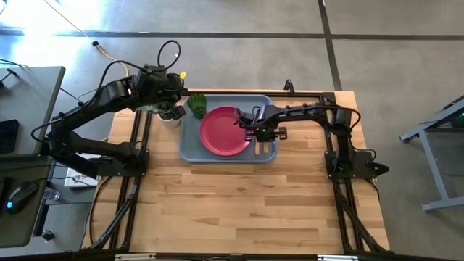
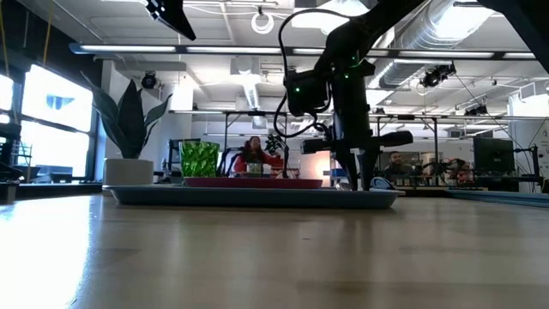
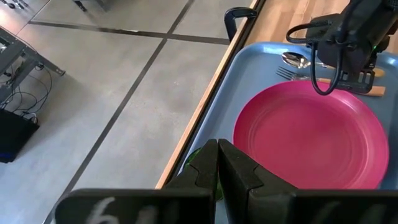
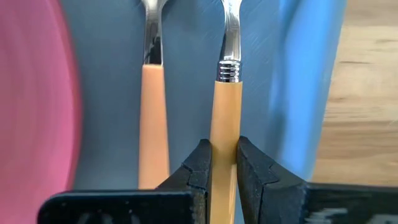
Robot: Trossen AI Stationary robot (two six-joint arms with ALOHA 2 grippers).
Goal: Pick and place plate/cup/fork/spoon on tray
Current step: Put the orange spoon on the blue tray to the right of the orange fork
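The blue-grey tray (image 1: 190, 145) lies at the table's far middle. On it are the pink-red plate (image 1: 223, 131), the dark green cup (image 1: 197, 105) in its far left corner, and the fork (image 4: 152, 112) and the spoon (image 4: 225, 106) side by side along its right rim. My right gripper (image 1: 265, 135) points down over the tray's right part and is shut on the spoon's orange handle. My left gripper (image 3: 217, 163) is shut and empty, raised above the tray's far left corner, with the cup (image 3: 198, 163) showing just behind its fingers. My right gripper pinches the spoon's orange handle (image 4: 224, 134) between its two fingers, a little below the metal collar. The fingers come from above, pointing down, and lie across the handle. The spoon lies level along the tray floor beside the fork; whether it is lifted off, I cannot tell.
A leafy plant in a white pot (image 1: 168, 114) stands just left of the tray. Dark frame bars (image 1: 134, 181) run along the table's left and right sides. Bare wood (image 1: 232, 210) fills the table's near half. People (image 2: 253, 154) sit in the room beyond.
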